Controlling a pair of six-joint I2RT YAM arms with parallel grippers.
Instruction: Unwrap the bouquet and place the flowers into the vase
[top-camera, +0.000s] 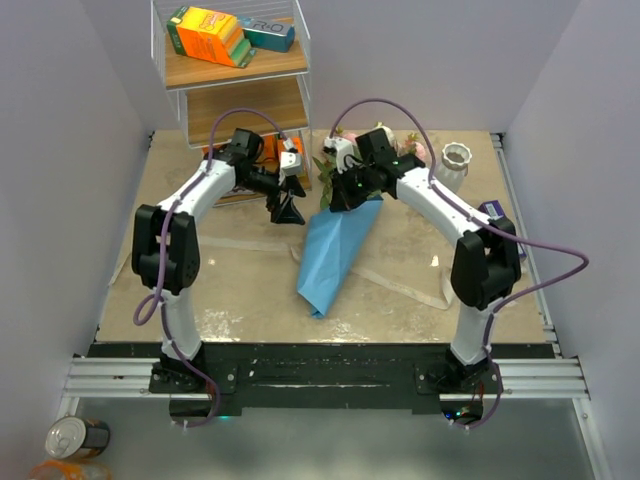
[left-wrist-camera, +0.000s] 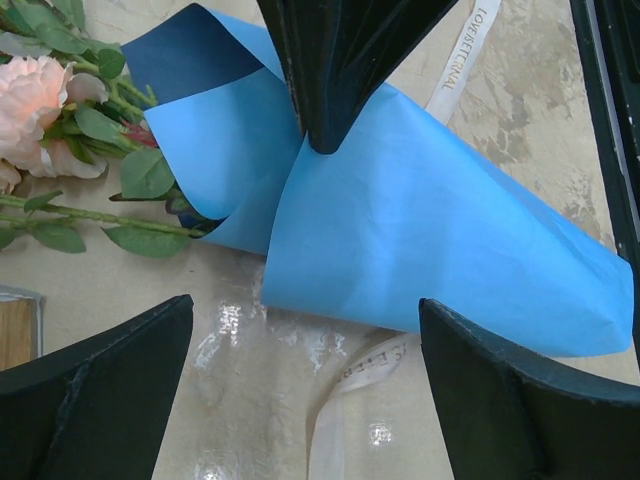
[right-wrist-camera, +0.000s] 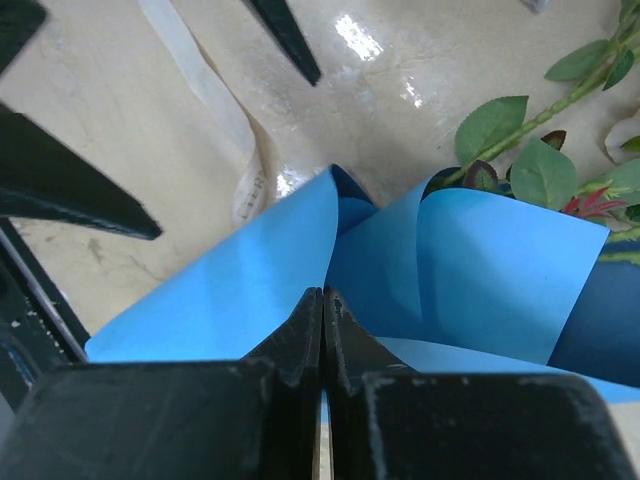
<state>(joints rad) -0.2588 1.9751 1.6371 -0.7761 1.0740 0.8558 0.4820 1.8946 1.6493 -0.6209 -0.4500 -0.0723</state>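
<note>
The bouquet lies in mid-table, its blue paper (top-camera: 335, 250) loosened into a cone. Pink roses and green leaves (left-wrist-camera: 40, 100) spill from the cone's far end. My right gripper (right-wrist-camera: 323, 293) is shut on an upper edge of the blue paper (right-wrist-camera: 500, 270); the left wrist view shows its black fingers (left-wrist-camera: 322, 120) pinching that fold. My left gripper (left-wrist-camera: 305, 305) hangs open just left of the bouquet, above the table and a loose beige ribbon (left-wrist-camera: 350, 390), with nothing between its fingers. The white ribbed vase (top-camera: 455, 160) stands upright at the back right.
A wire shelf (top-camera: 235, 65) at the back left holds an orange box (top-camera: 210, 35) and a teal box (top-camera: 268, 32). A purple box (top-camera: 495, 212) sits by the right arm. Ribbon (top-camera: 400, 285) trails across the table right of the paper. A can (top-camera: 75, 435) lies off the table, front left.
</note>
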